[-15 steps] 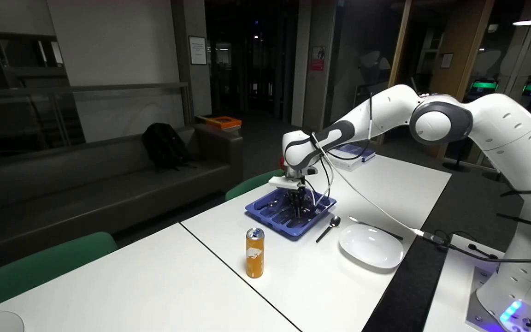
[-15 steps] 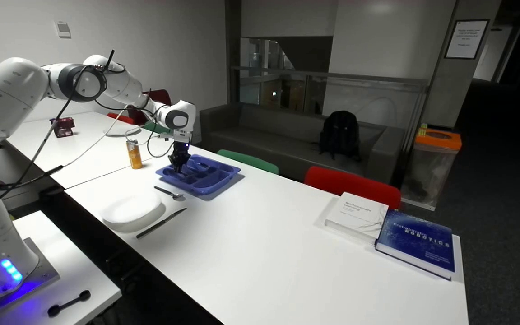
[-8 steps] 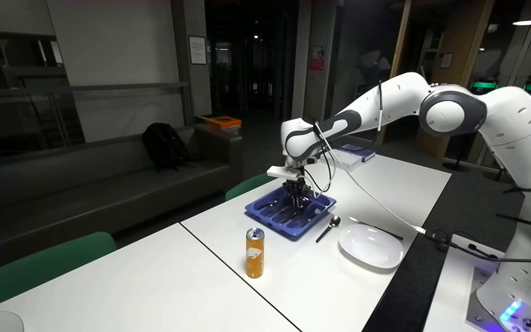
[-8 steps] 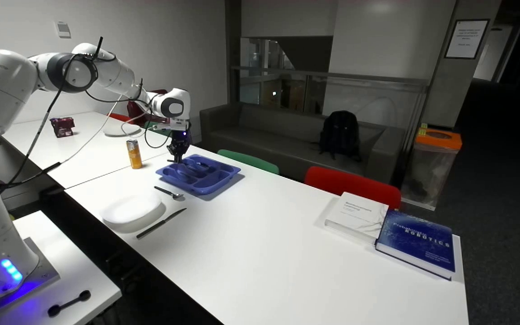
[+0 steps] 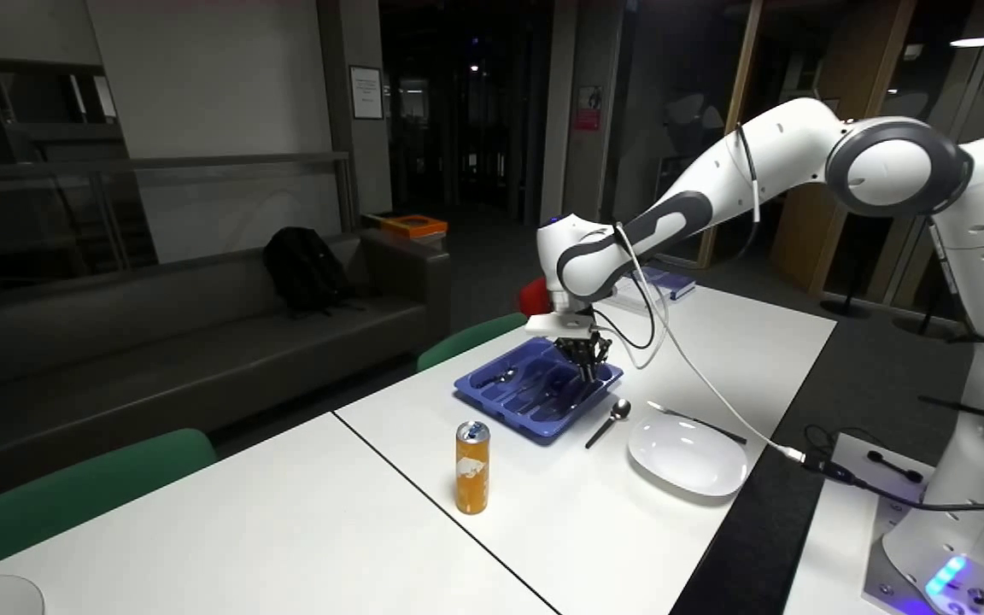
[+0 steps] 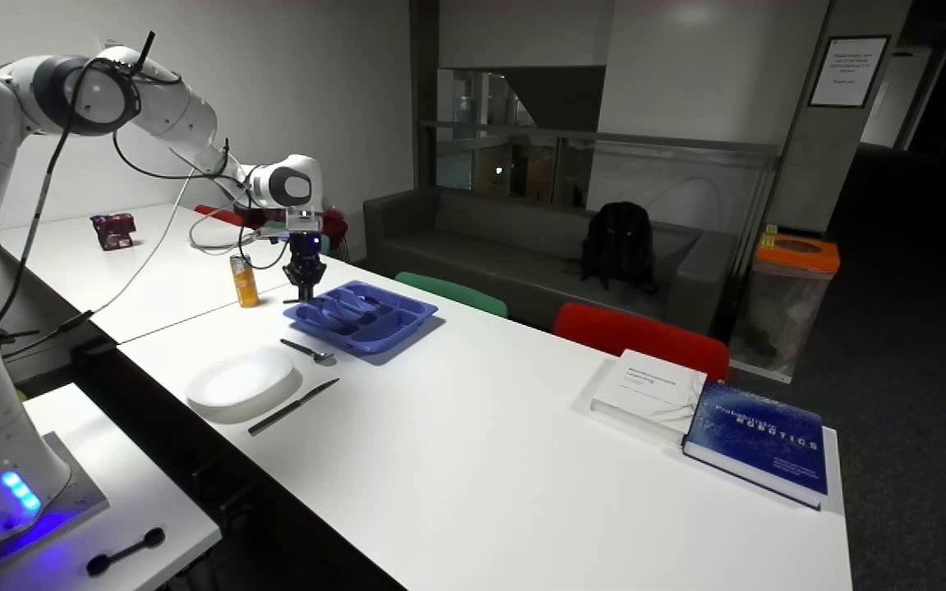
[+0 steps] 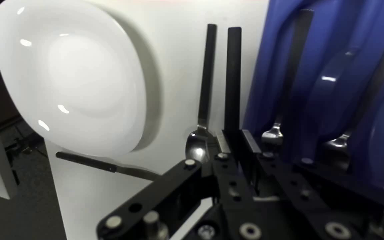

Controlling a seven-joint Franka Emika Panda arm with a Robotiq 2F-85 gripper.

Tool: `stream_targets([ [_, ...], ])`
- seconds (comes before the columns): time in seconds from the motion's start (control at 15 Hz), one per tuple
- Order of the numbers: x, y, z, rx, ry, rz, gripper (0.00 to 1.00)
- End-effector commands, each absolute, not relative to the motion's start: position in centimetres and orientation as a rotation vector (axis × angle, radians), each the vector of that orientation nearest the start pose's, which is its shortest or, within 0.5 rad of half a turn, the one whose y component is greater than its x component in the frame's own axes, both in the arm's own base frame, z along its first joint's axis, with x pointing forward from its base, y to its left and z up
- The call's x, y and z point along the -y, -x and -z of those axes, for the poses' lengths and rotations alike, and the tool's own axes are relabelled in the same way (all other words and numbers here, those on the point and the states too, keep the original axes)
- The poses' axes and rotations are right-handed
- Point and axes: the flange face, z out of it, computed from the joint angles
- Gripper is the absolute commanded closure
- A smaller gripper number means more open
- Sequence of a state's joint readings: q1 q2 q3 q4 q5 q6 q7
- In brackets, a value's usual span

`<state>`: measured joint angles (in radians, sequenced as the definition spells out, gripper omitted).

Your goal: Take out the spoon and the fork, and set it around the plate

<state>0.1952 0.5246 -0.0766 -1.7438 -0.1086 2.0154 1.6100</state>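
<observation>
Gripper clenched on black-handled utensil, head hidden, upper middle of wrist view! Spoon just left, plate upper left, knife lower left.

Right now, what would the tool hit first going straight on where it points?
Probably the tabletop, between the spoon and blue tray; depth is unclear, so the tray may catch the tool or held utensil first.

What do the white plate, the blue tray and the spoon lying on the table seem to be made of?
The plate looks like glossy glazed ceramic or glass, with bright reflections. The tray is probably smooth moulded plastic, blue throughout, with rounded compartments. The spoon has a polished, light-reflecting metal head; its dull black handle may be plastic.
</observation>
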Motion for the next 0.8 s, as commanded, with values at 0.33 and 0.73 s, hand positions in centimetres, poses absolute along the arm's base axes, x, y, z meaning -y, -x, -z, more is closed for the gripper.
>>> stream_targets([
  [0.33, -9.9, -53.6, -28.2, -1.829, 2.991, -0.14, 0.97],
  [0.73, -13.6, -49.6, -27.7, -1.397, 3.296, -0.134, 0.97],
])
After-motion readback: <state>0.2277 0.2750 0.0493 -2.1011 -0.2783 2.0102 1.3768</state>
